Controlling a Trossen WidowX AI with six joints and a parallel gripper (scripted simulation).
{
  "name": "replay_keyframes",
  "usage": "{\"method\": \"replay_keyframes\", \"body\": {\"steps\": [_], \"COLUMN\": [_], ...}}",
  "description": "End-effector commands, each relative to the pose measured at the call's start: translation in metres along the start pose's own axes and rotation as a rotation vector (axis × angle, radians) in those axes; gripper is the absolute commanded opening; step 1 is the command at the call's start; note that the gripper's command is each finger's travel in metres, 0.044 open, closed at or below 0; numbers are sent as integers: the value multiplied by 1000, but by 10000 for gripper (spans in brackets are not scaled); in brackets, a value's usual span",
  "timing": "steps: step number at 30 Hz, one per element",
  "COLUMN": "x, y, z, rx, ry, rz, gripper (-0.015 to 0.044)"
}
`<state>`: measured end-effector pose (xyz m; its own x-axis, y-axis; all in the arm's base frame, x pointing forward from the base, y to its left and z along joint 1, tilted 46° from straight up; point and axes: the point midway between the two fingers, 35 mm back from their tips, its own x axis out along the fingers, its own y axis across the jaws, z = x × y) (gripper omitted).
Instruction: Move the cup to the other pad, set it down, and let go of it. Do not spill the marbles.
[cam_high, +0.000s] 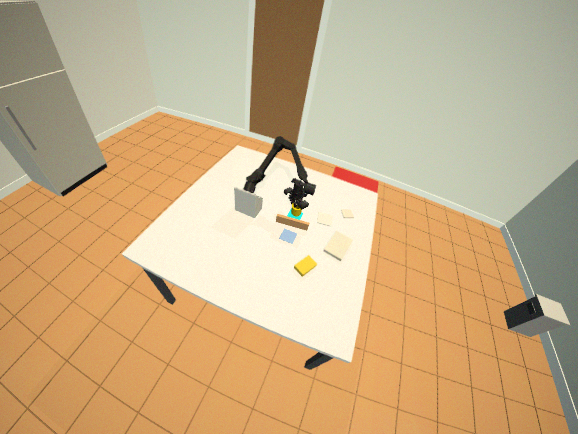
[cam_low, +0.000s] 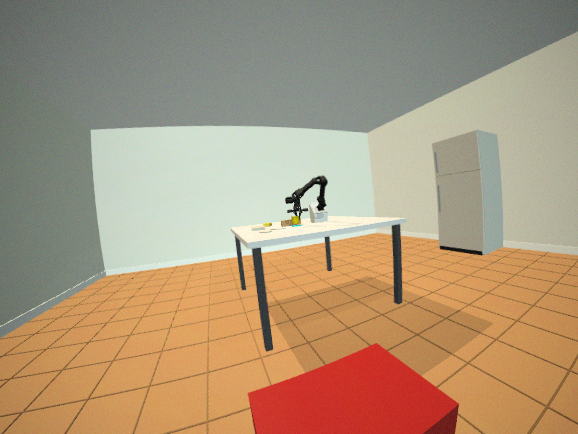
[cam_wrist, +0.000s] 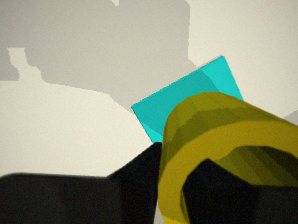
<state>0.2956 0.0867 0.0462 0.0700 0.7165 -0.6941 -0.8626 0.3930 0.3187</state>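
Top view: your arm (cam_high: 280, 150) reaches from its grey base box (cam_high: 248, 202) over the white table (cam_high: 240, 280). The gripper (cam_high: 298, 201) points down and is clamped on the yellow cup (cam_high: 297, 207), which sits over the cyan pad (cam_high: 297, 214). Just in front of that pad lies a brown wooden bar (cam_high: 292, 221), and past the bar a light blue pad (cam_high: 288, 236). You also have a yellow block (cam_high: 305, 265), a large cream block (cam_high: 338, 245) and two small cream tiles (cam_high: 324, 218) (cam_high: 347, 213) to the right. A red patch (cam_high: 355, 178) shows by the far table edge. Fridge (cam_high: 35, 115) at left, brown door (cam_high: 280, 65) behind.

Exterior view: you see the arm (cam_low: 311, 187) bent over the table (cam_low: 320, 231), gripper (cam_low: 296, 212) low, cup (cam_low: 296, 219) right at the table surface with a sliver of cyan pad (cam_low: 298, 225) under it. Whether the cup actually touches the pad is too small to tell. Fridge (cam_low: 467, 192) at right, red box (cam_low: 350, 395) in the foreground.

Wrist view: the cup (cam_wrist: 220, 150) fills the lower right, its rim close to the lens, with dark fingers pressed on its wall, one outside and one inside the rim. The cyan pad (cam_wrist: 175, 102) lies below and behind it, partly covered by the cup. Marbles are not visible.
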Motion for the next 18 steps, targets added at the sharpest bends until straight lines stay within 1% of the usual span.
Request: {"method": "replay_keyframes", "body": {"steps": [1, 8, 18], "x": [6, 14, 12], "y": [2, 4, 2], "z": [-2, -2, 0], "rx": [12, 12, 0], "ry": [-1, -3, -1], "rz": [8, 9, 2], "gripper": [0, 0, 0]}}
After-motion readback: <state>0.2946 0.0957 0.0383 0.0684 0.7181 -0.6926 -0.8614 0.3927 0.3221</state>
